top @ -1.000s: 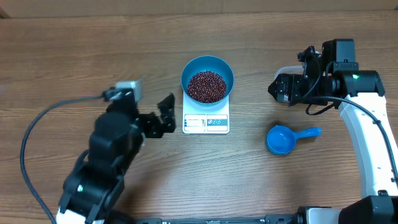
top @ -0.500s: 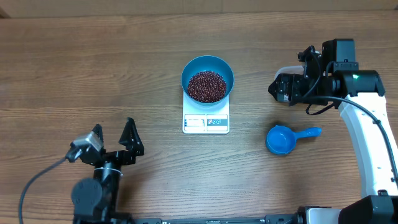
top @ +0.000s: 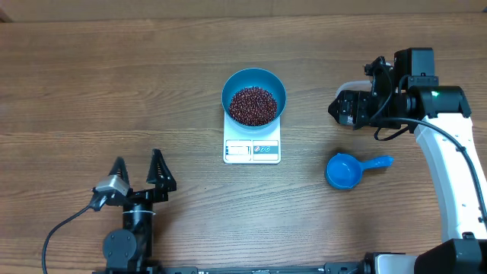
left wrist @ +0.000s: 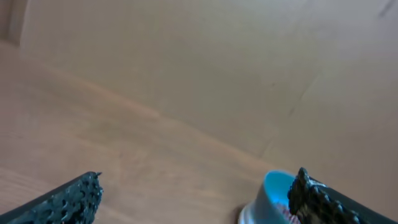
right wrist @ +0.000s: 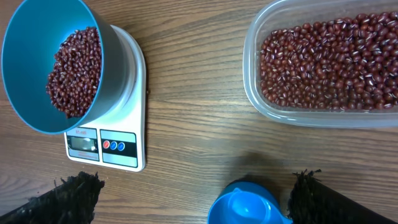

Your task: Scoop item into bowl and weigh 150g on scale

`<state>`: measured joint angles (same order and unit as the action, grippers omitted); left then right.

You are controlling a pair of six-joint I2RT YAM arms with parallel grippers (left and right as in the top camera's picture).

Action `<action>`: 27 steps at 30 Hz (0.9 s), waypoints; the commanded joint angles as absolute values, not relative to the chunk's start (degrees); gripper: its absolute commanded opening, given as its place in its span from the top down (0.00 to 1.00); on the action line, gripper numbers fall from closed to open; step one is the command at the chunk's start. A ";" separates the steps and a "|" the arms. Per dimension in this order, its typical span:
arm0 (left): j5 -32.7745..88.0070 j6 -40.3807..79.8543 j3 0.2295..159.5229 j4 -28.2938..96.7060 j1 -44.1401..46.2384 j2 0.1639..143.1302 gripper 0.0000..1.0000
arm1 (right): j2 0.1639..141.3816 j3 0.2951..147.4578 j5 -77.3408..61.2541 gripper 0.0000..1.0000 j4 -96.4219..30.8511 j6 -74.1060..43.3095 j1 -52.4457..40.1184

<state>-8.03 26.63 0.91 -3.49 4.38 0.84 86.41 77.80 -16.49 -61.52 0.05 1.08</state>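
- The large round blue bowl (top: 254,95) sits on the small flat white rectangular kitchen scale (top: 252,150), about the middle of the brown wooden table (top: 114,68); the bowl covers the far part of the scale; the display window and button strip show along the near edge.
- A loose heap of small dark red-brown beans (top: 253,105) lies in the bowl and covers its bottom; the blue wall shows all round above them.
- More of the same beans fill the clear rectangular plastic tub (right wrist: 298,117), which the right wrist camera shows to the right of the scale and apart from it; from overhead the tub is mostly hidden under the right arm.
- The small blue plastic scoop with a short handle (top: 346,170) rests upright on the table, right of the scale and nearer to the robot than the tub; its cup shows plain blue inside; the handle points to the right; neither arm touches it.
- The left gripper (top: 138,161) stands at the near left of the table, well apart from the scale; its two black fingers are spread wide with only air between them; its wrist camera catches the bowl's rim behind the right-hand fingertip.
- The right gripper (right wrist: 199,180) hovers above the table beside the tub; its fingers are spread wide too, holding nothing; the scoop's cup shows low between the two tips in the wrist view.
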 commanded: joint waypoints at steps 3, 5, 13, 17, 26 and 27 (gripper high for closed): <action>-7.09 28.08 0.25 3.92 4.03 0.16 0.01 | 86.17 78.83 -16.32 0.00 -61.32 0.49 0.91; -5.69 26.06 0.27 4.03 4.08 0.16 0.00 | 86.17 78.83 -16.32 0.00 -61.30 0.49 0.91; -5.96 25.91 0.27 3.92 4.12 0.21 0.00 | 86.17 78.83 -16.32 0.00 -61.30 0.49 0.91; -5.96 25.91 0.27 3.92 4.12 0.21 0.00 | 86.17 78.83 -16.32 0.00 -61.30 0.49 0.91; -5.96 25.91 0.27 3.92 4.12 0.21 0.01 | 86.17 78.83 -16.32 0.00 -61.30 0.49 0.91; -5.96 25.91 0.27 3.92 4.12 0.21 0.00 | 86.17 78.83 -16.32 0.00 -61.30 0.49 0.91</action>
<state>-6.61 26.85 0.49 3.88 4.38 0.75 86.41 77.80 -16.49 -61.52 0.05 1.08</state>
